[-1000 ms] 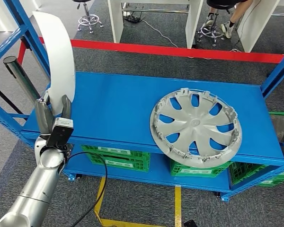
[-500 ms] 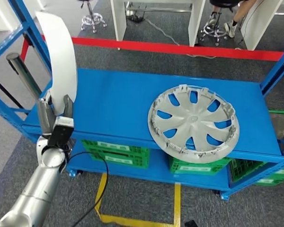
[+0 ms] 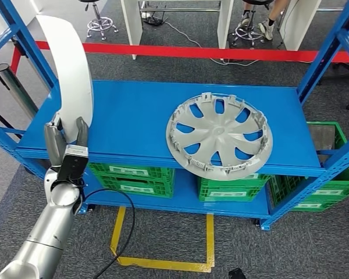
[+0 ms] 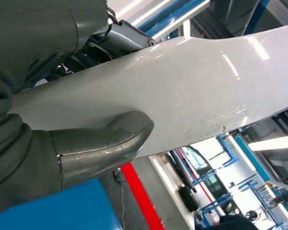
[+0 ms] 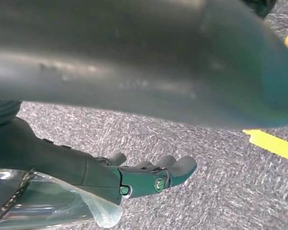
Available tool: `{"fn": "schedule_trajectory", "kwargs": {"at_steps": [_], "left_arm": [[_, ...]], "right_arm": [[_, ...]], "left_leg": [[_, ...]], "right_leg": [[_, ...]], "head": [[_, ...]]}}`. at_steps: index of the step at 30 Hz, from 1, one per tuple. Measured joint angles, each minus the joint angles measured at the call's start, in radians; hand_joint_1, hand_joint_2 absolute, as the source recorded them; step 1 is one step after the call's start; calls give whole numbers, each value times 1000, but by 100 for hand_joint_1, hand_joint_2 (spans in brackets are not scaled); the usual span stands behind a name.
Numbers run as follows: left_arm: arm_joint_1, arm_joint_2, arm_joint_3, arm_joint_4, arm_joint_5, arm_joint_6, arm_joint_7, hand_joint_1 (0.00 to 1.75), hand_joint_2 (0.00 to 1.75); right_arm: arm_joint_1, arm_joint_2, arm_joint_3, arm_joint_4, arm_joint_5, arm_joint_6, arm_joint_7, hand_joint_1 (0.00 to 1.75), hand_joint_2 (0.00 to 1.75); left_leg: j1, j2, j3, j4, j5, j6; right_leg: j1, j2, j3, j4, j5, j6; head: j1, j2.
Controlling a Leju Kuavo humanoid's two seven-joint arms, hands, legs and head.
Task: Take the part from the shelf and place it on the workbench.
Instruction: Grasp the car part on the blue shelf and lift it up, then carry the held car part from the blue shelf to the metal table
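I had the left hand raised at the left end of the blue shelf, gripping the lower end of the white curved part. The part stood nearly upright in the hand, arching up and back over the shelf's left edge, clear of the shelf surface as far as I could judge. In the left wrist view the thick grey thumb lay pressed flat against the white panel's glossy face, with the darker fingers behind it, so the hold looked firm.

The grey wheel cover lay flat on the right half of the shelf, its near rim overhanging the front edge a little, well apart from the part I held. Green crates sat on the lower tier beneath the shelf, with another green crate at the right end. Yellow tape marked the grey carpet in front of the shelf, and a red belt ran above the floor behind it.

The right hand hung over the carpet with nothing in it, its fingers extended and slightly apart. A strip of yellow tape showed on the floor beyond it.
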Motion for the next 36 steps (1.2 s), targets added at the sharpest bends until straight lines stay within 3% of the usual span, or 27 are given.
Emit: {"fn": "schedule_trajectory", "kwargs": {"at_steps": [2, 3, 5, 7, 8, 9, 10, 11, 12, 14, 15, 17, 18, 20, 22, 23, 24, 25, 26, 28, 30, 31, 33, 34, 36], "left_arm": [[-1, -1, 2, 0, 4, 0, -3, 175, 175], [-1, -2, 2, 0, 5, -1, -4, 175, 175], [-1, -5, 3, 0, 5, -1, -7, 175, 175], [3, -5, 4, 0, 6, -2, -8, 175, 175], [6, -5, 4, 0, 6, -2, -9, 175, 175], [9, -5, 4, 0, 6, -2, -9, 175, 175], [12, -5, 4, 0, 6, -3, -9, 175, 175], [13, -4, 4, 0, 6, -3, -9, 175, 175], [14, -4, 5, -1, 6, -3, -9, 175, 175], [14, -3, 7, -3, 6, -3, -10, 175, 175], [13, -3, 8, -5, 6, -3, -10, 175, 175], [15, -2, 10, -6, 6, -2, -11, 175, 175], [16, -2, 10, -6, 6, -2, -11, 175, 175], [19, 1, 12, -6, 6, -1, -11, 175, 175], [24, 4, 14, -6, 6, -1, -12, 175, 175], [27, 5, 16, -7, 6, -1, -12, 175, 175], [32, 6, 18, -7, 6, -1, -11, 175, 175], [36, 7, 21, -9, 6, -1, -11, 175, 175], [40, 10, 24, -12, 6, 0, -11, 175, 175], [46, 14, 29, -24, 6, 0, -11, 175, 175], [51, 17, 35, -38, 6, 0, -11, 175, 175], [55, 19, 40, -43, 6, 0, -11, 175, 175], [66, 22, 48, -48, 8, 0, -9, 175, 175], [72, 22, 51, -50, 8, 0, -9, 175, 175], [81, 23, 57, -54, 9, 0, -9, 175, 175]], "right_arm": [[1, 0, -1, 0, 0, -1, 0, 0, 0], [2, -1, -1, 0, 0, -2, 0, 0, 0], [4, -1, -2, 1, 0, -2, 1, 0, 0], [3, -1, -5, 1, 0, -2, 2, 0, 0], [3, -1, -6, 1, 0, -3, 2, 0, 0], [3, -2, -8, 1, 0, -3, 2, 0, 0], [3, -2, -9, 1, 0, -3, 2, 0, 0], [2, -3, -10, 1, 0, -3, 2, 0, 0], [1, -3, -10, 1, 0, -3, 2, 0, 0], [-2, -4, -10, 0, 0, -3, 1, 0, 0], [-4, -4, -10, 0, 0, -4, 1, 0, 0], [-3, -4, -10, 0, -1, -4, 1, 0, 0], [-1, -4, -11, 1, -2, -4, 1, 0, 0], [0, -4, -12, 1, -7, -3, 2, 0, 0], [-2, -4, -17, 1, -14, -2, 2, 0, 0], [-2, -4, -22, 1, -20, -2, 1, 0, 0], [-2, -4, -27, 1, -25, -2, 0, 0, 0], [-2, -4, -32, 1, -31, -1, 0, 0, 0], [-2, -4, -38, 1, -38, 0, 0, 0, 0], [-3, -5, -50, 1, -53, 4, 0, 0, 0], [-3, -5, -65, 1, -68, 8, -1, 0, 0], [-3, -5, -73, 1, -77, 11, -2, 0, 0], [1, -7, -89, 1, -92, 15, -4, 0, 0], [3, -9, -97, 2, -98, 17, -5, 0, 0], [6, -11, -110, 2, -107, 21, -9, 0, 0]], "left_leg": [[-1, 4, -7, -19, 23, -4], [3, 7, -12, -29, 37, -6], [10, 14, -32, -44, 66, -8], [12, 18, -63, -43, 90, -8], [12, 21, -79, -42, 101, -10], [13, 23, -97, -39, 113, -13], [15, 25, -115, -35, 123, -16], [17, 26, -132, -28, 132, -21], [17, 27, -147, -19, 139, -27], [16, 28, -168, -1, 151, -38], [15, 28, -174, 4, 158, -43], [17, 27, -180, 7, 169, -52], [19, 24, -186, 14, 157, -57], [23, 19, -204, 75, 79, -68], [24, 16, -223, 198, -19, -74], [25, 16, -226, 253, -41, -74], [24, 16, -219, 284, -40, -73], [24, 15, -198, 283, -19, -69], [23, 14, -162, 247, 9, -62], [18, 10, -63, 109, 30, -44], [12, 6, 5, -5, 11, -33], [8, 6, 15, -29, 7, -32], [8, 9, 3, -42, 27, -25], [10, 12, -5, -47, 40, -19], [12, 16, -29, -50, 63, -9]], "right_leg": [[-3, 1, -5, -9, 15, 11], [-3, -1, -13, -7, 4, 16], [-4, -9, -37, 49, -71, 25], [-9, -15, -63, 171, -159, 34], [-12, -17, -68, 223, -172, 39], [-14, -18, -60, 253, -160, 44], [-16, -19, -37, 246, -130, 48], [-18, -21, 4, 207, -99, 52], [-19, -24, 57, 143, -92, 56], [-19, -26, 149, 14, -123, 52], [-17, -25, 169, -21, -142, 45], [-15, -25, 162, -30, -141, 25], [-15, -27, 154, -29, -132, 15], [-17, -29, 135, -29, -110, -2], [-15, -28, 108, -27, -89, -10], [-13, -27, 92, -25, -78, -10], [-11, -26, 77, -23, -68, -10], [-9, -26, 62, -21, -58, -10], [-7, -25, 48, -19, -48, -10], [-3, -23, 29, -18, -30, -5], [-4, -23, 18, -20, -11, 5], [-5, -23, 15, -23, 0, 12], [-8, -21, 7, -27, 5, 23], [-8, -20, -3, -15, -16, 28], [-8, -19, -30, 67, -109, 35]], "head": [[-3, 0], [-4, 0], [-2, 0], [-1, 0], [-1, 0], [-1, 0], [-1, 0], [-1, 0], [0, 0], [-1, 0], [-2, 0], [-1, 0], [-1, 0], [-2, 0], [-4, 0], [-5, 0], [-5, 0], [-6, 0], [-6, 0], [-5, 0], [-4, 0], [-5, 0], [-5, 0], [-4, 0], [-1, 0]]}}
